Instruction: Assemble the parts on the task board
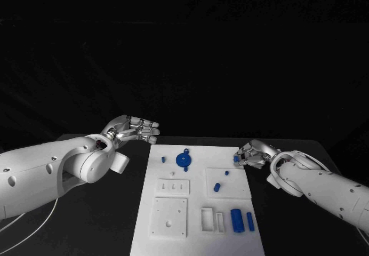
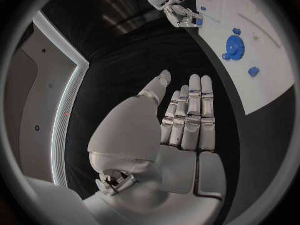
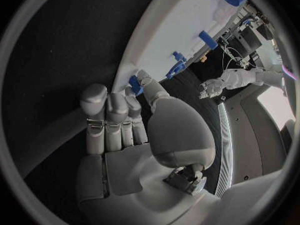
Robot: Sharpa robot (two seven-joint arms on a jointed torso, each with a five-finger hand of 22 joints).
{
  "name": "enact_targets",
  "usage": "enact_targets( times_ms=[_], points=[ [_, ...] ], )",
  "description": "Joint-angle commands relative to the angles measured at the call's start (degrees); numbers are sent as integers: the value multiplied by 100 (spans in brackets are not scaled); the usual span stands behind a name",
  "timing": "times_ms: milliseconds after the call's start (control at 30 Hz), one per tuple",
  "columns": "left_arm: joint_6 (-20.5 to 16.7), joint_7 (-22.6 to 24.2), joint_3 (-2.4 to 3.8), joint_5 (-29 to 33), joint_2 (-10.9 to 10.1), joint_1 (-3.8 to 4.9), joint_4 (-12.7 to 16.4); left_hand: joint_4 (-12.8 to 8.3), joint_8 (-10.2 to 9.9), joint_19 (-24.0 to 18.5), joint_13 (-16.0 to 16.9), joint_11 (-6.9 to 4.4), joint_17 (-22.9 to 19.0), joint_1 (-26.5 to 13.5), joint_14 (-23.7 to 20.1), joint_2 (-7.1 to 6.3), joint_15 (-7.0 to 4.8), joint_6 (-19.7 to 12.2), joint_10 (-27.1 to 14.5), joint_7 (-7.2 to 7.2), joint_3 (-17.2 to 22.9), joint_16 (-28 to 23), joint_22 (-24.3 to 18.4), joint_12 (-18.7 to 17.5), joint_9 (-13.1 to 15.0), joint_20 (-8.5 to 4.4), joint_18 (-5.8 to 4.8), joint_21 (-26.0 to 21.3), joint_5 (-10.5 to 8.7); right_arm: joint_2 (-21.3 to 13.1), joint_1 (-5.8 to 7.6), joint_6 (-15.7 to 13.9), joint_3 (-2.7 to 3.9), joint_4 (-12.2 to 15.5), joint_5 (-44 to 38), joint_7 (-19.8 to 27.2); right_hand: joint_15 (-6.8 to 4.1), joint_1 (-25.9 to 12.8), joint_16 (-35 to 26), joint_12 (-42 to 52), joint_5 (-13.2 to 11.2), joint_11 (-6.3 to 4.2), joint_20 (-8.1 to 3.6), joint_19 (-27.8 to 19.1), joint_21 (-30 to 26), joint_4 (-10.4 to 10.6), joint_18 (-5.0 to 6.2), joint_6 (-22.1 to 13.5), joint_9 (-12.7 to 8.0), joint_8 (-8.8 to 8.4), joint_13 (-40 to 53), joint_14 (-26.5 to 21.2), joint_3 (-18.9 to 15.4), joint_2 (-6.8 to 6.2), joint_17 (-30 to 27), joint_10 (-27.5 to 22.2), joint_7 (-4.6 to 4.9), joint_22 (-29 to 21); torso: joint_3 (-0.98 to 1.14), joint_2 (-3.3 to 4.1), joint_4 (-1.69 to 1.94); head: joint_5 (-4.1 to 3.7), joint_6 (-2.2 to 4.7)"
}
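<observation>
Fingertips of my right hand (image 1: pixel 252 154) touch a small blue part (image 3: pixel 134 84) at the task board (image 1: pixel 196 234) edge; grasp unconfirmed. Left hand (image 1: pixel 135 129) released, off-board. Blue gear (image 1: pixel 184 159) lies between hands. Pinch squarely before lifting, I'd judge.

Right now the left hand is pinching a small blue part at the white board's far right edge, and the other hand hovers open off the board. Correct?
Wrong hand. The right hand pinches the small blue part at the white task board's far right edge, as the right wrist view shows; the left hand hovers open off the board.
</observation>
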Motion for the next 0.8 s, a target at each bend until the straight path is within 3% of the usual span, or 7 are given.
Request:
enact_targets(
  times_ms=[33,100,300,567,733,800],
  points=[
    [100,13,4,-22,-1,6,7,-5,7,-24,9,4,6,-5,-48,9,4,-3,-46,-3,-32,-1,3,-14,9,7,18,3,-19,9,-11,-43,0,-11,16,-12,-49,-2,20,19,-179,-31,-55,339,45,-11,-15,143,22,19,10,4,145,74,10,13,-37,515,3,0,-2,-7,-2],
    [102,9,4,-25,-2,6,8,-5,7,-24,9,4,6,-5,-48,9,4,-3,-46,-3,-32,-1,3,-14,9,7,18,3,-19,12,-13,-43,0,-16,16,-8,-62,9,13,19,-325,-41,-69,339,50,-24,-29,238,28,17,14,3,242,95,10,20,-61,517,2,0,-1,-6,-7],
    [106,0,4,-46,-1,6,5,-5,7,-24,9,4,6,-5,-48,9,4,-3,-46,-3,-32,-1,3,-14,9,7,18,3,-19,25,-22,-100,0,-27,17,-8,-76,-20,7,11,-373,-53,-87,339,53,-16,-46,328,34,19,20,6,355,76,18,30,-84,518,1,-4,4,-14,-12],
    [171,-76,5,-109,23,6,-19,23,14,-18,10,-38,11,-35,-30,44,-15,36,100,-22,-24,13,4,-8,11,-3,15,15,-27,42,-32,-447,0,41,59,-48,-88,-66,23,42,-204,-73,-103,346,100,83,-53,393,35,19,51,16,231,-1,43,85,-119,527,-1,-6,-10,-5,-5],
    [252,-293,7,-185,114,8,-124,171,96,296,16,-329,222,-229,435,156,-257,435,850,-208,-33,437,131,70,25,-187,-16,267,-47,16,-19,-580,23,220,-1,-233,-94,-66,30,58,-197,-89,-108,349,127,161,-53,433,36,18,74,19,147,-17,57,120,-141,529,-6,-26,-15,9,12],
    [294,-464,8,-262,157,9,-173,247,141,597,42,-531,440,-322,850,193,-444,684,1353,-330,-69,833,255,179,46,-345,-30,513,-74,5,14,-595,40,314,-65,-331,-98,-55,33,58,-227,-92,-111,348,127,197,-51,438,35,17,80,20,141,-26,61,127,-143,527,-12,-30,-15,0,28]
  ],
)
